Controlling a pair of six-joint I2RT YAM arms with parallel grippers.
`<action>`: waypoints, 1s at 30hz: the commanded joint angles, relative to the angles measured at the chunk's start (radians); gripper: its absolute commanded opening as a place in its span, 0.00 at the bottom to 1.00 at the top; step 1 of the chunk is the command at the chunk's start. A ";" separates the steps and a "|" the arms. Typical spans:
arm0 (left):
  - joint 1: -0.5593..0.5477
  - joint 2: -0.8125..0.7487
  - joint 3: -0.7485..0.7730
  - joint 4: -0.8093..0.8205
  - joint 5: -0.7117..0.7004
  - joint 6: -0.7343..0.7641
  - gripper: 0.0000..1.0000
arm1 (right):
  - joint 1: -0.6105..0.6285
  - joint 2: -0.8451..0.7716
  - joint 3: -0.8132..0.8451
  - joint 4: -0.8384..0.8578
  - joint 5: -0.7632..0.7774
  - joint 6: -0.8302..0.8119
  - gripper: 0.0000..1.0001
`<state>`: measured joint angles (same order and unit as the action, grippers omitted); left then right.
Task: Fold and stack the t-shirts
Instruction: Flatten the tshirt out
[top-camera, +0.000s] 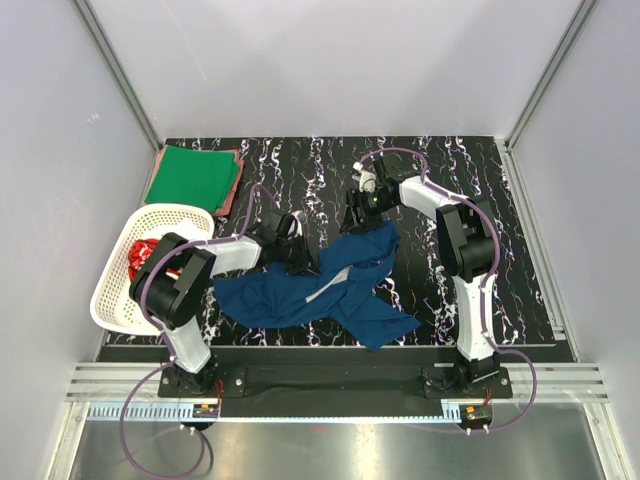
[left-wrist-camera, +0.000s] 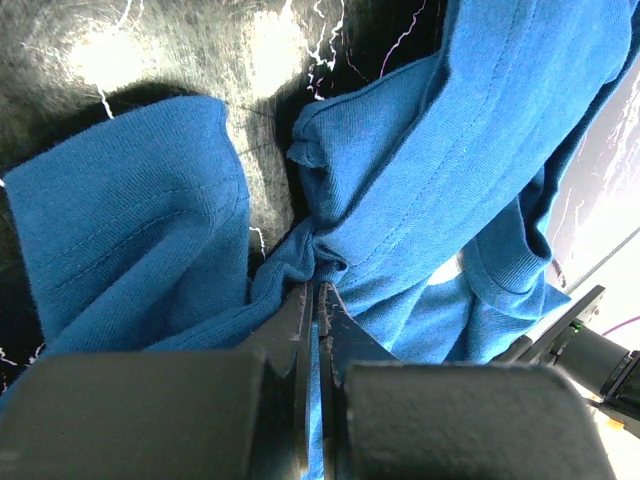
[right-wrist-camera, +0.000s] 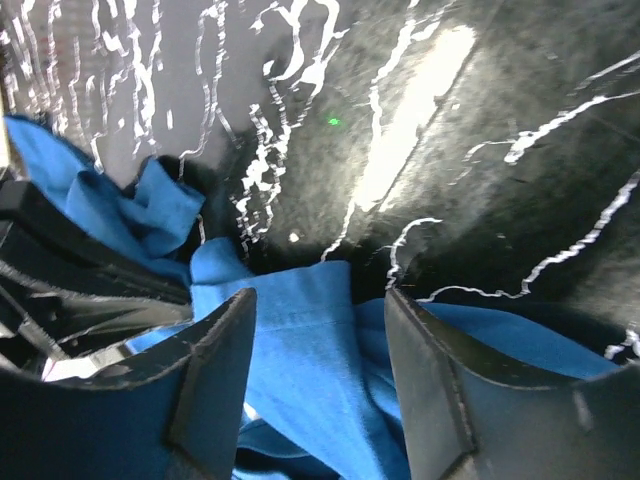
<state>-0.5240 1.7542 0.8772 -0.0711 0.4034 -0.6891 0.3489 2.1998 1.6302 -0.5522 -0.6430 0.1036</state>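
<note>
A navy blue t-shirt lies crumpled on the black marbled table, between the arms. My left gripper is shut on a fold of this shirt; its jaws are pressed together with cloth pinched between them. My right gripper is open above the shirt's far right edge, its fingers on either side of the cloth without touching it. A folded green t-shirt lies on a reddish-pink one at the far left corner. A red t-shirt with white print sits in the basket.
A white lattice basket stands at the table's left edge. The table is black with white veins, framed by grey walls. The left arm's body shows in the right wrist view.
</note>
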 joint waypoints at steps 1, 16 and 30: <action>-0.007 -0.009 -0.023 -0.013 -0.043 0.023 0.00 | -0.001 0.011 0.030 -0.026 -0.081 -0.033 0.60; -0.007 -0.002 -0.009 -0.016 -0.047 0.007 0.00 | 0.007 0.055 0.117 -0.091 -0.116 -0.036 0.26; -0.007 -0.078 0.091 -0.105 -0.066 -0.087 0.04 | 0.007 -0.285 -0.085 0.199 0.057 0.058 0.00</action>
<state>-0.5255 1.7393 0.9031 -0.1299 0.3824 -0.7444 0.3508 2.0872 1.5616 -0.4625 -0.6586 0.1467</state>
